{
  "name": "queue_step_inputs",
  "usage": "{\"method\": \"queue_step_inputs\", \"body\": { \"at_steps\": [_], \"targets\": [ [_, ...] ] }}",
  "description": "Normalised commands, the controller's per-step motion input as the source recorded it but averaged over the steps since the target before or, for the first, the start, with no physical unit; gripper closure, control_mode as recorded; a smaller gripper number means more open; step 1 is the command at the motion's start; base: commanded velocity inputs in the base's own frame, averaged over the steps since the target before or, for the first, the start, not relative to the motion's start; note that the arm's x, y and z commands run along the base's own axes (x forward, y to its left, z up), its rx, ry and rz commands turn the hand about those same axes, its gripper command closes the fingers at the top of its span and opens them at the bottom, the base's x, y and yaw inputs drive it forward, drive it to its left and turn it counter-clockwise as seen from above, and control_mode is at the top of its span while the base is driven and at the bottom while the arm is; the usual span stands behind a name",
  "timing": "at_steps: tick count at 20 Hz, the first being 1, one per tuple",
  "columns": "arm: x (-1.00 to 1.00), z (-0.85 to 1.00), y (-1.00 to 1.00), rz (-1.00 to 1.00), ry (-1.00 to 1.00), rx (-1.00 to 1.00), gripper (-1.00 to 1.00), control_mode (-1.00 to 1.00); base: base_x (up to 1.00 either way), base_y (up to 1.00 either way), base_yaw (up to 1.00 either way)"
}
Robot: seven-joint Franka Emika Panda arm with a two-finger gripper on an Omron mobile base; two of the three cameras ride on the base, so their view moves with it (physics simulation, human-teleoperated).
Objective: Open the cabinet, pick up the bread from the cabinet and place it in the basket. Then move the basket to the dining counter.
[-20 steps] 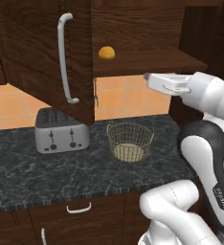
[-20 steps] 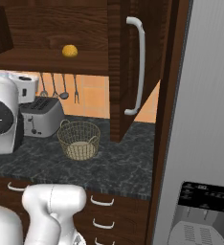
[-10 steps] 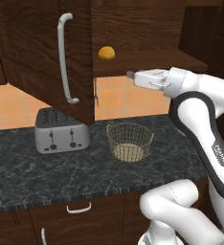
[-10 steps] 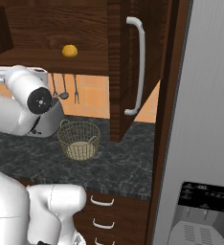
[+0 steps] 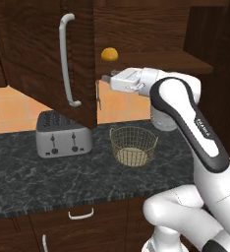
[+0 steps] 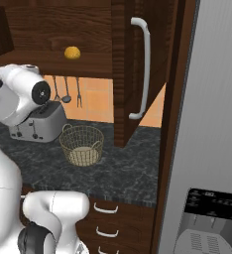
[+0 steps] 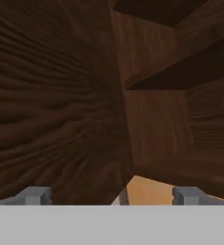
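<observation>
A boxy silver 2-lever toaster (image 5: 63, 134) sits at the left middle of the left base view, on a black speckled granite countertop (image 5: 48, 182). An orange tiled backsplash (image 5: 9, 108) runs behind it. Dark hanging utensils (image 6: 67, 91) show left of centre in the right base view. Lower drawers with 3 short curved silver handles (image 6: 107, 209) fill its bottom middle, a grey refrigerator door (image 6: 212, 129) its right.

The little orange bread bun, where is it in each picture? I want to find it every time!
Left base view: the bread sits on the open cabinet's shelf, upper middle, above the gripper.
Right base view: the bread sits on the same shelf, upper left.
Hand view: dark wood of the cabinet, no bun in the picture.
Shared landmark: the wire basket on the black counter, below the bun in both base views.
</observation>
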Motion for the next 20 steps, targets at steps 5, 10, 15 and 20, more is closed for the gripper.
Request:
{"method": "queue_step_inputs", "body": {
  "at_steps": [5, 10, 15, 20],
  "targets": [
    [0.47, -0.13, 0.63, 0.17, -0.09, -0.01, -1.00, -1.00, 0.00, 0.00, 0.00],
    [0.61, -0.10, 0.46, 0.14, -0.04, 0.00, -1.00, -1.00, 0.00, 0.00, 0.00],
    [0.58, -0.17, 0.51, 0.17, 0.00, 0.00, -1.00, -1.00, 0.00, 0.00, 0.00],
    [0.34, -0.10, 0.74, 0.13, 0.00, -0.02, -1.00, -1.00, 0.00, 0.00, 0.00]
  ]
}}
